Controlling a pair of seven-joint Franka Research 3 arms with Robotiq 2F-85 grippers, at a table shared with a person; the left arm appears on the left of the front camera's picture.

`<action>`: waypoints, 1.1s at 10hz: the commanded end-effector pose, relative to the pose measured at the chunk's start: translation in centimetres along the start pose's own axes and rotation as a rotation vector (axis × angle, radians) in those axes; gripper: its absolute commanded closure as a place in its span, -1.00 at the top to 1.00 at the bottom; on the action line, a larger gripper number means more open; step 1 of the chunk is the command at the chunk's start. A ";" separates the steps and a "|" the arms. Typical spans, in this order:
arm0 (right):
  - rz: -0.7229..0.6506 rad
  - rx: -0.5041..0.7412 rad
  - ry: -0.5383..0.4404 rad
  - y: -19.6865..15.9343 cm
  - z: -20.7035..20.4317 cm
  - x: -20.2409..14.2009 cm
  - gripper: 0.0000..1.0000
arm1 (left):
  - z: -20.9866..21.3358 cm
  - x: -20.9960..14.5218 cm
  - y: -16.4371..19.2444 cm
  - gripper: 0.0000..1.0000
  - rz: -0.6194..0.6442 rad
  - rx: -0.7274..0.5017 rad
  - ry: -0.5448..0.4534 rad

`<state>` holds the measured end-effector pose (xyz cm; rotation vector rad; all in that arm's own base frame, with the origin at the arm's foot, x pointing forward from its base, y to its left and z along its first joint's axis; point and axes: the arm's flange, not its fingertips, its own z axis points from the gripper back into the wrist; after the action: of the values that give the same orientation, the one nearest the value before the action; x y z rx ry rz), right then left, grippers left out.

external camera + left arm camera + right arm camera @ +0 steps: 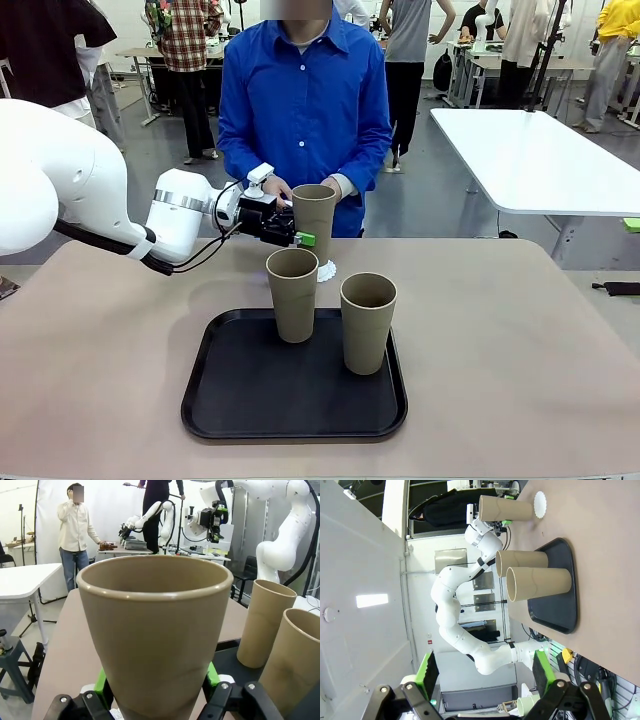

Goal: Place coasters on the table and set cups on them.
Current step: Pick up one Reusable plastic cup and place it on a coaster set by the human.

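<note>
My left gripper (297,232) is shut on a tall khaki cup (314,215), gripping it low down between the green pads, just beyond the tray. In the left wrist view this cup (155,630) stands upright in the gripper (157,692). A white lacy coaster (326,270) lies on the beige table (500,330) under the held cup. In the right wrist view the cup's base (505,507) is close to the coaster (540,503), but I cannot tell whether they touch. Two more cups (292,293) (368,322) stand on the black tray (230,400). My right gripper (485,675) is open and holds nothing, well away from the tray (567,580).
A person in a blue shirt stands at the far edge, with both hands (275,188) just behind the held cup. A white table (540,150) stands at the back right. Bare tabletop lies to the left and right of the tray.
</note>
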<state>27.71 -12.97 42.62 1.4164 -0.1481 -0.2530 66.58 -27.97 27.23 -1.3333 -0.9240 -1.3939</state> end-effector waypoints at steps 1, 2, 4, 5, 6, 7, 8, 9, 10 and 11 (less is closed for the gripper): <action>0.004 0.006 -0.002 0.1 0.0 0.0 1.00 | 0.3 -1.2 -0.1 0.70 -0.113 -0.073 0.023; 0.004 0.006 -0.002 0.1 0.0 0.0 1.00 | 0.3 -1.3 0.0 0.70 -0.113 -0.075 0.022; 0.004 0.006 -0.002 0.1 0.0 0.0 1.00 | 0.2 -1.9 0.6 0.70 -0.123 -0.078 0.008; 0.004 0.006 -0.002 0.1 0.0 0.0 1.00 | 0.2 -2.3 0.9 0.70 -0.134 -0.075 -0.009; 0.004 0.006 -0.002 0.1 0.0 0.0 1.00 | 0.3 -2.3 1.3 0.70 -0.136 -0.067 -0.020; 0.004 0.006 -0.002 0.1 0.0 0.0 1.00 | 0.3 -2.1 1.5 0.70 -0.141 -0.063 -0.023; 0.004 0.006 -0.002 0.1 0.0 0.0 1.00 | 0.2 -2.0 1.8 0.70 -0.139 -0.049 -0.026; 0.004 0.006 -0.002 0.1 0.0 0.0 1.00 | 0.1 -1.9 2.0 0.70 -0.135 -0.043 -0.030; 0.004 0.006 -0.002 0.1 0.0 0.0 1.00 | 0.0 -1.9 2.3 0.70 -0.117 -0.032 -0.025; 0.004 0.006 -0.002 0.1 0.0 0.0 1.00 | -0.1 -2.0 2.5 0.70 -0.099 -0.025 -0.011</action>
<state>27.71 -12.97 42.62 1.4164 -0.1481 -0.2530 67.81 -28.08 24.69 -1.3298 -0.9974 -1.5120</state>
